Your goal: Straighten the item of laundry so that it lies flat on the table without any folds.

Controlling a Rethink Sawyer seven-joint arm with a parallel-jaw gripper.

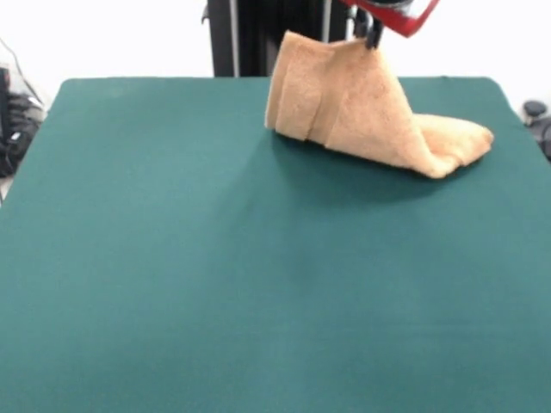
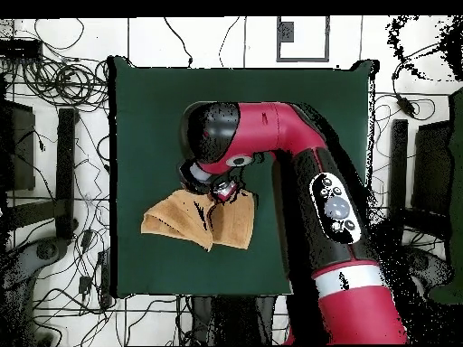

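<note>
The item of laundry (image 1: 362,112) is a tan-orange terry towel, held up by one upper edge at the far right of the green table (image 1: 215,258). It hangs in a tent shape. A folded flap faces left, and its right end rests bunched on the cloth. My gripper (image 1: 373,39) is shut on the towel's top edge, just under the red wrist at the picture's top. In the overhead view the towel (image 2: 176,221) lies crumpled on the table (image 2: 154,117) near the lower edge. There the gripper (image 2: 222,192) sits over its upper right part, mostly hidden by the arm's head.
The red arm (image 2: 307,172) reaches across the table's lower right in the overhead view. Cables and black stands (image 2: 63,163) crowd the floor on all sides. The towel's bunched end (image 1: 461,142) lies close to the table's right edge.
</note>
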